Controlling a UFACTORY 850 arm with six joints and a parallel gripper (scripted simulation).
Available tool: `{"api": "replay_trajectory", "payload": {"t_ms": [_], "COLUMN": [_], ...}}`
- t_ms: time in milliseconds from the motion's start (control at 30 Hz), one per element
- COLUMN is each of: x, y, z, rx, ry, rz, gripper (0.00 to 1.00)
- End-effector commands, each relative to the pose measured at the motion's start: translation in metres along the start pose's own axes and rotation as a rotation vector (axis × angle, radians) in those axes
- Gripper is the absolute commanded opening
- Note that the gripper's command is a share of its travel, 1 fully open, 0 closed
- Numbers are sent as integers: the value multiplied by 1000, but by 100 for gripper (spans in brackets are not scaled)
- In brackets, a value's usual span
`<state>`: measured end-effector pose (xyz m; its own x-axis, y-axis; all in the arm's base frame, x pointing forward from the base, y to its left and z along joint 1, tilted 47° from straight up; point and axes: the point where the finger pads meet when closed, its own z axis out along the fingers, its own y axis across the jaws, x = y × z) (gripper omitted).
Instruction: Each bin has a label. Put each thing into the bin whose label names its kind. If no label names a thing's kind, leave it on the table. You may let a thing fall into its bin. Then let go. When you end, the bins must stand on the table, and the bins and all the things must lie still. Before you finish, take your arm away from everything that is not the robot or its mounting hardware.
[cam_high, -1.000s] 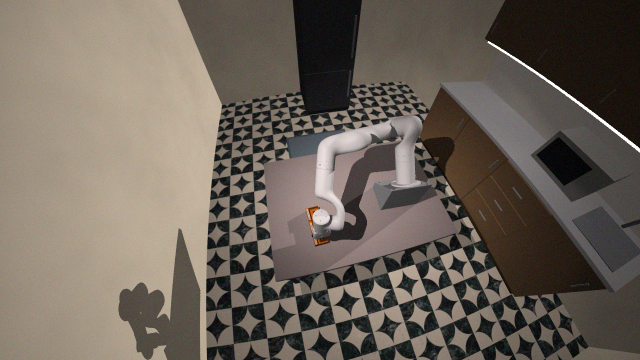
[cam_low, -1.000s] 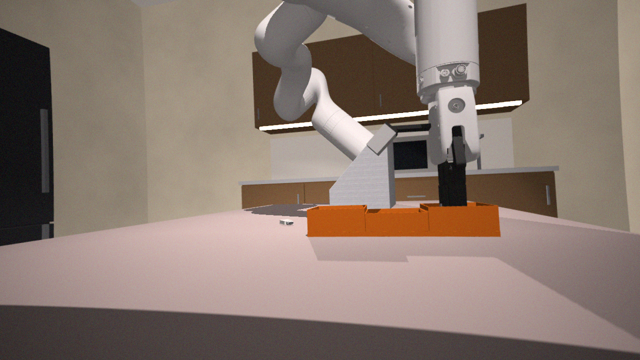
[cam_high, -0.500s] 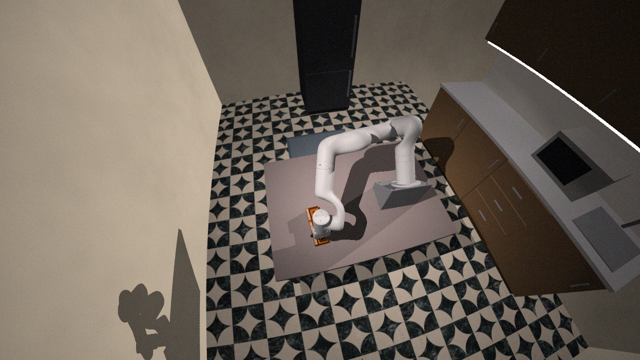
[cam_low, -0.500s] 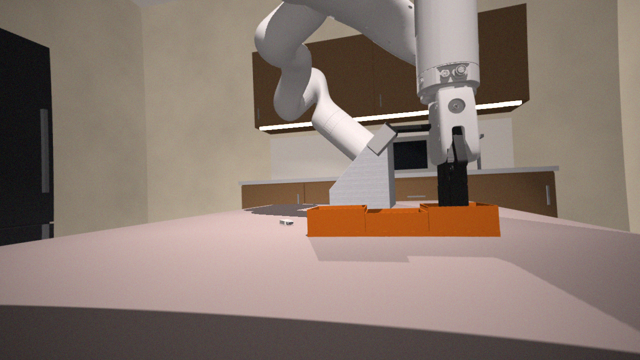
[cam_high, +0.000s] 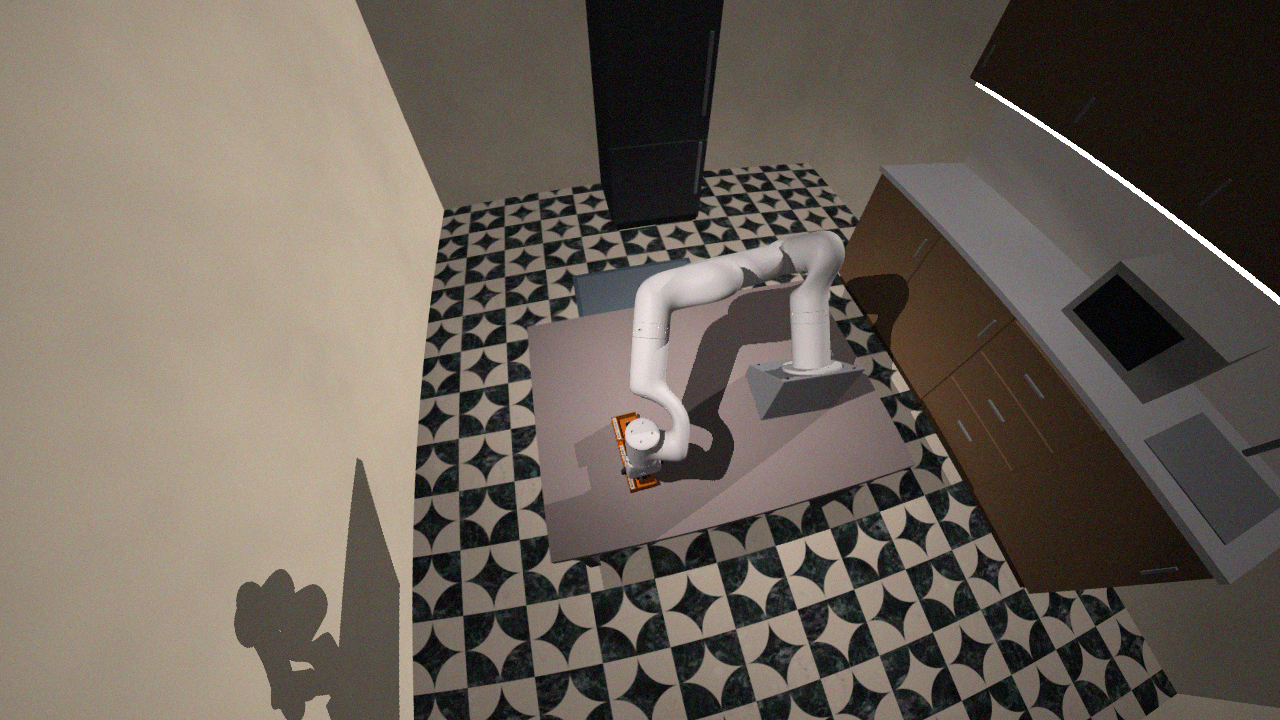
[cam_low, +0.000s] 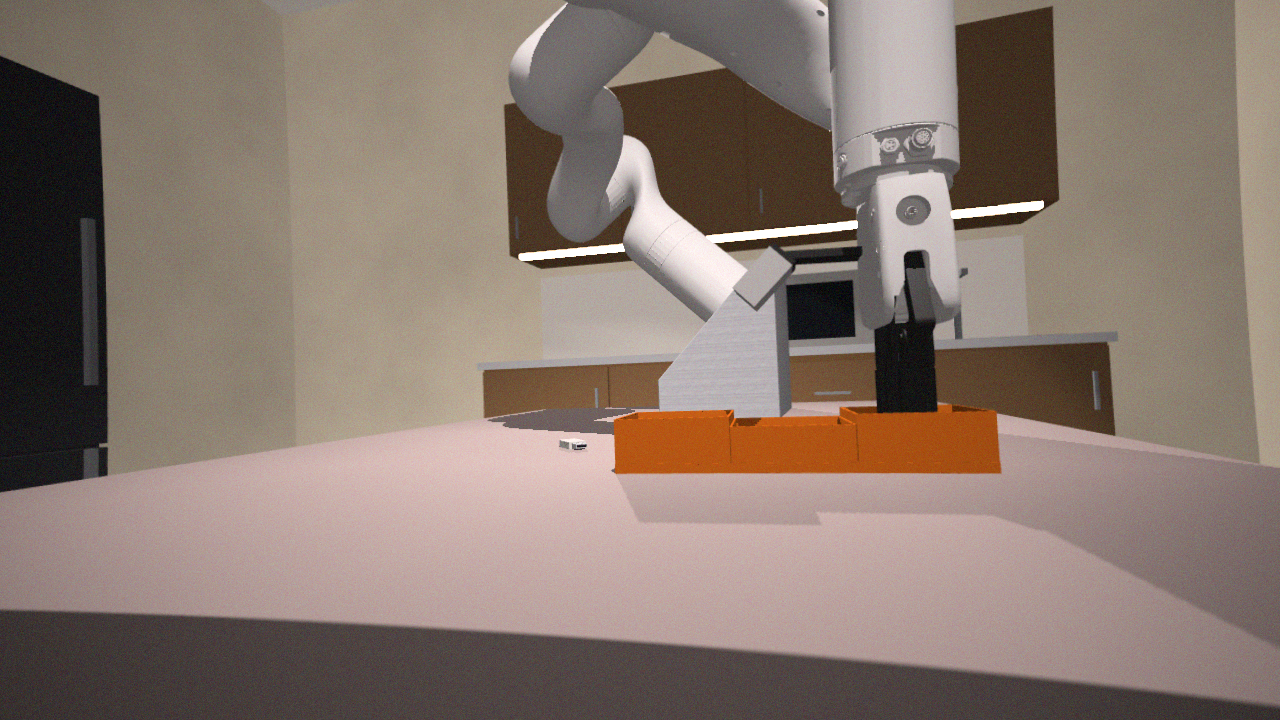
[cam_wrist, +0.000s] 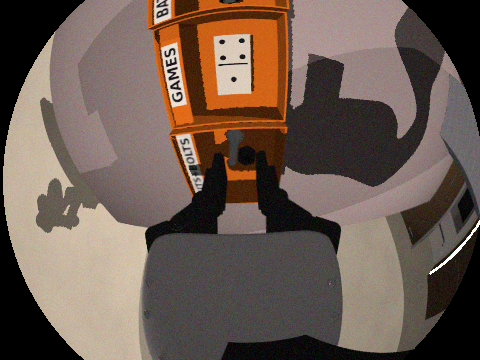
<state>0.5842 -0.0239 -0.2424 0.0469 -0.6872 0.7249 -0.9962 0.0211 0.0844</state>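
Note:
Three orange bins stand in a row on the table. The games bin holds a white domino. My gripper reaches down into the bolts bin. Its fingers stand apart. A grey bolt with a dark head lies in that bin between the fingertips, narrower than the gap. In the top view the wrist covers the middle of the bin row.
A small white and grey thing lies on the table left of the bins. The robot's grey base stands behind the bins. The table's edge is near.

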Motion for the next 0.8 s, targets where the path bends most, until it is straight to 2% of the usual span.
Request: {"api": "replay_trajectory", "payload": {"t_ms": [0,767], "x": [0,0], "y": [-1,-1], "z": [-5,-36], "rx": [2,2], "ry": [-1,-1], "rz": [1,1], "gripper": [29,29]}}
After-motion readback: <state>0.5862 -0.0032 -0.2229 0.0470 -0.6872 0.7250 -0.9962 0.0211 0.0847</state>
